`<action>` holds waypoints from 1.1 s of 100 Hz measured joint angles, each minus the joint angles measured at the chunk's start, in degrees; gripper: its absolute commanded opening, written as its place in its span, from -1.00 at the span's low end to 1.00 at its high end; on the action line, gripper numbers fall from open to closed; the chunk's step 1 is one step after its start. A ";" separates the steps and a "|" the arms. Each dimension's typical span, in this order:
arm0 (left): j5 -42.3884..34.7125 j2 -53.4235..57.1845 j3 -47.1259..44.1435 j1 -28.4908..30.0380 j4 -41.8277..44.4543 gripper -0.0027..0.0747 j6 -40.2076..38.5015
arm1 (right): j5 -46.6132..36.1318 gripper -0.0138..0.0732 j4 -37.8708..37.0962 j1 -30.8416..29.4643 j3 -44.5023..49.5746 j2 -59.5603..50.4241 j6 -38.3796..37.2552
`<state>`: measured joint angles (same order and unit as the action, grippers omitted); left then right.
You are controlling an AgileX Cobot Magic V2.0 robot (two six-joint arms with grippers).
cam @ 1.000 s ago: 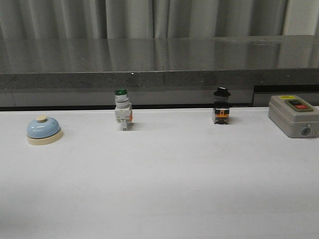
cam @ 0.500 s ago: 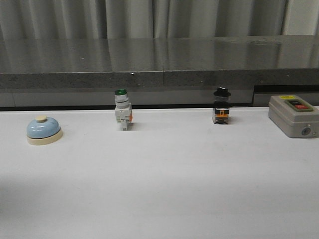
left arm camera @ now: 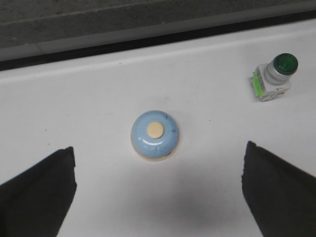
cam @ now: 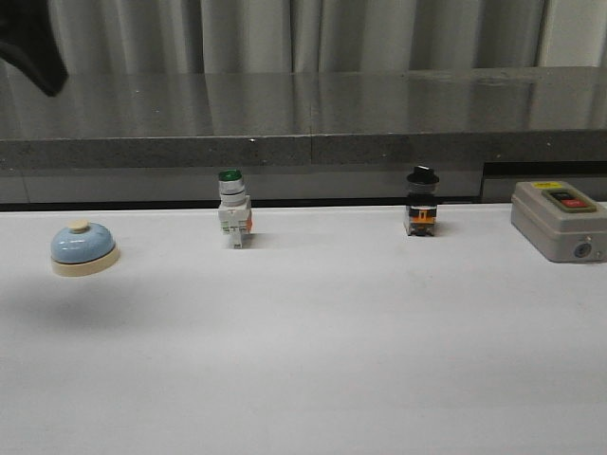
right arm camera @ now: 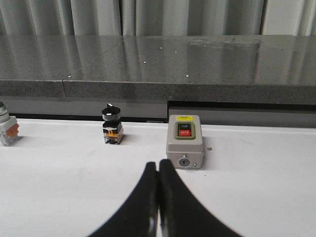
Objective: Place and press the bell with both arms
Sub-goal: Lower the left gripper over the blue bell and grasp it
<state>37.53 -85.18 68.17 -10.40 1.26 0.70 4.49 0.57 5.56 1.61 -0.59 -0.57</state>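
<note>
The light-blue bell (cam: 83,248) with its cream base and button sits on the white table at the far left. It also shows in the left wrist view (left arm camera: 155,135). My left gripper (left arm camera: 158,190) hangs high above it, open wide and empty, its fingers apart on either side of the bell. A dark part of the left arm (cam: 33,43) shows at the top left of the front view. My right gripper (right arm camera: 158,170) is shut and empty, high over the table in front of the grey box; it is out of the front view.
A green-capped white push-button switch (cam: 232,220) and a black-knobbed selector switch (cam: 421,202) stand at the table's far edge. A grey box with a red button (cam: 560,220) sits at the right. A dark stone ledge (cam: 303,123) runs behind the table.
A dark part of the left arm has come into the top left of the front view, and a shadow now lies on the table near the bell. The objects have not moved.
</note>
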 measured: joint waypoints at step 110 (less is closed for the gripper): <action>0.28 -31.74 12.84 -0.58 1.39 0.42 0.00 | 0.00 -0.82 0.00 0.00 0.00 0.00 0.00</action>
<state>37.81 -116.92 81.01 -10.98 2.65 0.70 4.49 0.57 5.56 1.61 -0.59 -0.57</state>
